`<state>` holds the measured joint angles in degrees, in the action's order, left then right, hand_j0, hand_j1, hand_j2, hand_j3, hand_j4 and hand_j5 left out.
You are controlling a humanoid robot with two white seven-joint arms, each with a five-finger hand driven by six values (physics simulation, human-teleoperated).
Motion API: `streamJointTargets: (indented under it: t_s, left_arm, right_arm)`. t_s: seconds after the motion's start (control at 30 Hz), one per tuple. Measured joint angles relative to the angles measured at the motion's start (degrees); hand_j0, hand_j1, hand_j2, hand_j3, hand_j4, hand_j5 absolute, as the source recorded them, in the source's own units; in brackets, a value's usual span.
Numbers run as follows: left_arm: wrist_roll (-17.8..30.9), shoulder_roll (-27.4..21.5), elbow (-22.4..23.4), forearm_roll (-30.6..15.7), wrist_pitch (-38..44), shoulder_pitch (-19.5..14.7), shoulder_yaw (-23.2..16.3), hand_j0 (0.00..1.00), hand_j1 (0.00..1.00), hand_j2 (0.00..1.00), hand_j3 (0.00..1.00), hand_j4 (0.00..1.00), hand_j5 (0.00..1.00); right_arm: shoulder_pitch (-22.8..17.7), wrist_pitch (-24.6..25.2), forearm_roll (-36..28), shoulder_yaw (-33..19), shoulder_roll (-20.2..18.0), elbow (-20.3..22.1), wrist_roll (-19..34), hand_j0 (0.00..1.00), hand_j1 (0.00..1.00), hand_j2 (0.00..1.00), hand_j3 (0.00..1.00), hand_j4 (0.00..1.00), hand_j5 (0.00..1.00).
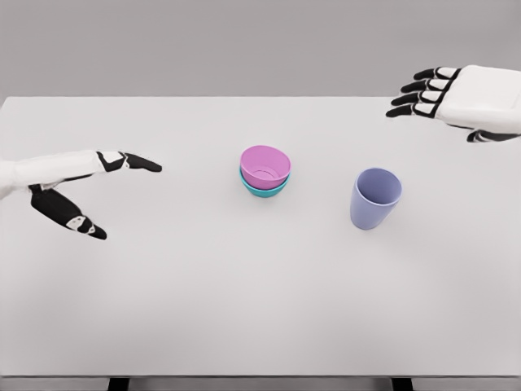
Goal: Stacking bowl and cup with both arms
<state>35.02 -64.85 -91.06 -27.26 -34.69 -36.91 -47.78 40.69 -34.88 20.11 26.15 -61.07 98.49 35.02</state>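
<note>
Mid-table (163,309), the pink bowl (265,165) already sits nested in the teal bowl (264,188); right of them stands the cup (374,198), seemingly still unstacked. Both the left hand (77,189) and right hand (464,98) are spread, empty, well apart from it.

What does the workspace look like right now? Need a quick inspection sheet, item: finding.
Surface: white table, flat, bare apart from the job's things.
Job's things: pink bowl nested in teal bowl at centre; lilac cup upright to their right, apart from them.
Clutter: nothing seen.
Grippers: left hand open, at table's left, holding nothing; right hand open, at far right edge, holding nothing.
Cables: nothing seen.
Surroundings: plain grey backdrop.
</note>
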Motion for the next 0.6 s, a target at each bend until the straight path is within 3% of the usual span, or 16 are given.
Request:
streamJointTargets:
  t_s: [0.17,0.3,0.6]
  left_arm:
    - [-0.01,-0.59,1.14,-0.99,-0.37,-0.01,0.13,1.0,1.0,1.0,1.0,1.0,1.0]
    - [-0.01,-0.69,1.42,-1.15,-0.44,1.14,0.16,1.0,1.0,1.0,1.0,1.0,1.0]
    - [-0.01,-0.75,1.51,-1.19,-0.45,1.14,0.19,1.0,1.0,1.0,1.0,1.0,1.0]
  right_arm:
    - [-0.27,0.18,-1.78,1.88,0.42,-4.07,0.0,1.0,1.0,1.0,1.0,1.0,1.0]
    - [0.26,0.62,-2.03,7.25,0.89,-5.06,0.0,1.0,1.0,1.0,1.0,1.0,1.0]
    - [1.76,0.57,-0.08,12.39,4.91,-9.95,0.0,1.0,1.0,1.0,1.0,1.0,1.0]
